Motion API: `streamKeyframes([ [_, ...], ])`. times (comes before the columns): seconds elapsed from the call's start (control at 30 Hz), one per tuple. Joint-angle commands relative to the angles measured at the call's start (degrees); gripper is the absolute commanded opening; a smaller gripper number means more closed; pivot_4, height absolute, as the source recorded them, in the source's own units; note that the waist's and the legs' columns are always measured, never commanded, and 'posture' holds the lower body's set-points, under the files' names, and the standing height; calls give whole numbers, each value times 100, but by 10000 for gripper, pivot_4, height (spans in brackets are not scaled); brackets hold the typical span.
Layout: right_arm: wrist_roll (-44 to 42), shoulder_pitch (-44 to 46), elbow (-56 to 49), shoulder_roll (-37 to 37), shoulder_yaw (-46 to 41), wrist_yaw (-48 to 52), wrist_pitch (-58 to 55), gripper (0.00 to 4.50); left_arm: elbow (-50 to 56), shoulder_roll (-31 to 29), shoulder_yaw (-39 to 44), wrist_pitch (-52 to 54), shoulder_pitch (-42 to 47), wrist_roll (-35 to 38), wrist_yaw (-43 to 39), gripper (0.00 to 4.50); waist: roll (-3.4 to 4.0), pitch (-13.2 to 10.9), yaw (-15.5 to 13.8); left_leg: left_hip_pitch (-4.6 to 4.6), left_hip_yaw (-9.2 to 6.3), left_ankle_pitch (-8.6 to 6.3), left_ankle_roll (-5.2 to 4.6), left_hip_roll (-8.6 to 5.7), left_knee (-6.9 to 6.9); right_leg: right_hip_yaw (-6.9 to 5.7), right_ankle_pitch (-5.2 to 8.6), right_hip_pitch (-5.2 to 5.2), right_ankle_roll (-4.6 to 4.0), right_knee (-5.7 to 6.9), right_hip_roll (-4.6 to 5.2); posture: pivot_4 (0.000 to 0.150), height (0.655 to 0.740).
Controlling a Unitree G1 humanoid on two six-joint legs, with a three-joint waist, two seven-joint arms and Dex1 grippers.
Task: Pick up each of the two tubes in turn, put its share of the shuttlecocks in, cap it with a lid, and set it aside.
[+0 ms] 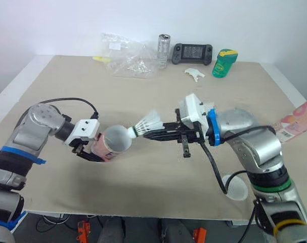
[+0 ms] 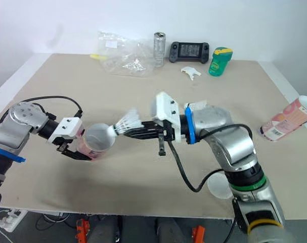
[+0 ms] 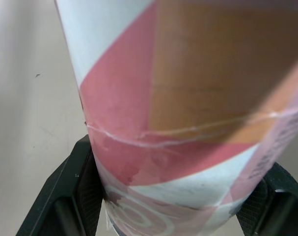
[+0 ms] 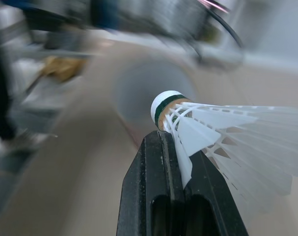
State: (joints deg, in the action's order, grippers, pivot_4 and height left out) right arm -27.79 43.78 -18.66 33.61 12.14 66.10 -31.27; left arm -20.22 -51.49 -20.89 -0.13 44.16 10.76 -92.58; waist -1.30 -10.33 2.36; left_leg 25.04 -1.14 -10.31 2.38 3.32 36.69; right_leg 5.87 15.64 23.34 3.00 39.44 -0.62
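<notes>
- The left gripper (image 1: 94, 151) is clamped across the wall of a tube (image 1: 112, 144), one black finger on each side. It holds the tube low over the front-left part of the table (image 1: 143, 96).
- That tube is roughly upright, leaning to the right. Its long axis rises steeply from the table, and its open mouth faces up, tilted toward the other arm.
- A shuttlecock (image 1: 146, 124) sits just right of the mouth, cork first. The cork is at the rim, and I cannot tell whether it has crossed inside.
- The shuttlecock's axis is at a wide angle to the tube's. In the right wrist view the cork sits in front of the dark opening, so the next move looks like a push down into the upward-facing mouth.
- The right gripper (image 1: 148, 134) pinches the skirt of the shuttlecock just behind the cork, its fingers closed on the feathers. It reaches in from the right and is the arm that would carry the move.
- A white lid (image 1: 237, 188) lies by the front edge, under the right arm and well apart from the mouth.
- The second tube (image 1: 295, 121) stands upright at the right edge, untouched.
</notes>
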Motion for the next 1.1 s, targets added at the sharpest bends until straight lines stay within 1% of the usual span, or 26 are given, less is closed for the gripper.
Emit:
streamKeyframes([
  [0.03, 106, 401, 207, 0, 108, 226, 175, 231, -163, -10, -339, -42, 335, 68, 8, 31664, 0, 0, 0, 1, 1, 1, 1, -1, 0, 2, -2, 1, 2, 0, 1, 1500, 7213],
  [0.07, 144, 482, 268, -15, 181, 292, 204, 231, -227, 30, -399, -70, 412, 53, 8, 31664, 0, 0, 0, 1, 3, 1, 1, -2, 3, 3, -3, 1, 3, 0, 2, 1500, 7213],
  [0.17, 803, 779, 565, -50, 811, 425, 462, 231, -273, 111, -508, -25, 513, 91, 8, 31664, 1, 0, 11, 2, 3, 1, 1, -2, 3, 4, -3, 3, 1, 2, 1, 1500, 7213],
  [0.23, 921, 950, 648, -153, 1005, 465, 431, 231, -201, 80, -542, 59, 489, 198, 8, 31664, 1, 0, 16, 2, 2, 1, 1, 1, 1, 3, 1, 9, -5, 9, -2, 1500, 7213],
  [0.33, 797, 1110, 667, -257, 1078, 687, 289, 10196, -197, 48, -563, 62, 479, 231, 8, 31664, 1, -1, 6, 4, 0, 1, 1, -5, 1, 3, 18, 21, -31, 47, 1, 1500, 7213],
  [0.4, 704, 1237, 737, -302, 1054, 825, 189, 18190, -231, 56, -552, 42, 488, 200, 8, 31664, 1, -1, 4, 4, -7, 1, 1, -10, 0, -6, 25, 23, -46, 59, 5, 1500, 7213],
  [0.43, 632, 1304, 760, -329, 1003, 870, 121, 23897, -246, 65, -541, 45, 494, 187, 8, 31664, 1, -1, 4, 4, -12, 1, 1, -9, -1, -12, 27, 23, -50, 60, 4, 1500, 7213],
  [0.47, 466, 1388, 749, -354, 886, 916, -15, 27735, -256, 78, -523, 66, 503, 187, 8, 31664, 1, -1, 5, 4, -13, 1, 1, -9, -1, -13, 28, 23, -52, 61, 4, 1500, 7213],
  [0.5, 207, 1432, 656, -339, 713, 993, -172, 34358, -262, 94, -500, 84, 505, 187, 8, 31664, 1, -1, 4, 3, -15, 1, 1, -7, -2, -16, 29, 22, -53, 62, 3, 1500, 7213],
  [0.53, -17, 1449, 558, -327, 516, 985, -301, 39023, -247, 93, -481, 98, 487, 198, 8, 31664, 1, -1, 2, 3, -17, 1, 1, -8, -1, -18, 29, 22, -53, 62, 3, 1500, 7213],
  [0.57, -228, 1443, 489, -259, 320, 975, -478, 42267, -228, 90, -467, 104, 463, 204, 8, 31664, 1, -1, 2, 4, -21, 1, 1, -8, -1, -22, 28, 21, -53, 62, 4, 1500, 7213],
  [0.63, -392, 1269, 362, -55, -11, 936, -500, 42267, -180, 76, -441, 112, 412, 205, 8, 31664, 1, -1, -1, 5, -24, 1, 1, -8, 0, -24, 28, 19, -53, 62, 5, 1500, 7213],
  [0.73, -350, 1008, 337, 217, -392, 595, -546, 42267, -105, 61, -389, 142, 326, 211, 8, 31664, 0, 0, 3, 4, -24, 1, 1, -11, 0, -25, 30, 15, -53, 60, 8, 1500, 7213],
  [0.77, -309, 803, 341, 427, -674, 450, -540, 42267, -63, 58, -338, 162, 275, 209, 8, 31664, 0, 0, 2, 3, -24, 1, 1, -10, -1, -26, 31, 16, -53, 60, 7, 1500, 7213],
  [0.8, -288, 567, 355, 643, -1002, 289, -552, 42267, -9, 46, -289, 193, 219, 216, 8, 31664, 0, 0, -11, 3, -24, 1, 1, -10, -2, -26, 32, 17, -53, 61, 7, 1500, 7213],
  [0.87, -81, -293, 631, 1232, -2062, -221, -554, 42267, 121, 12, -161, 276, 59, 232, 8, 31664, -1, -1, -34, 6, -27, 1, 1, -15, -5, -28, 34, 17, -56, 60, 10, 1500, 7213],
  [0.93, 228, -1067, 819, 1661, -2564, -454, -410, 42267, 216, -36, -95, 301, -65, 244, 8, 31664, -7, 3, -100, 8, -27, 1, 1, -22, -10, -29, 35, 16, -56, 57, 16, 1500, 7213],
  [1.0, 326, -1584, 1046, 1845, -2803, -612, -333, 42267, 244, -60, -52, 285, -136, 217, 8, 31664, -4, 2, -93, 2, -11, -2, -4, -33, -9, -26, 48, 12, -52, 61, 33, 1500, 7213],
  [1.1, 395, -1891, 1545, 1806, -3150, -993, -228, 42267, 206, -59, -14, 230, -179, 155, 8, 31664, 7, 5, 6, -13, -4, -5, -8, -32, -15, -10, 46, 10, -53, 63, 25, 1500, 7213],
])
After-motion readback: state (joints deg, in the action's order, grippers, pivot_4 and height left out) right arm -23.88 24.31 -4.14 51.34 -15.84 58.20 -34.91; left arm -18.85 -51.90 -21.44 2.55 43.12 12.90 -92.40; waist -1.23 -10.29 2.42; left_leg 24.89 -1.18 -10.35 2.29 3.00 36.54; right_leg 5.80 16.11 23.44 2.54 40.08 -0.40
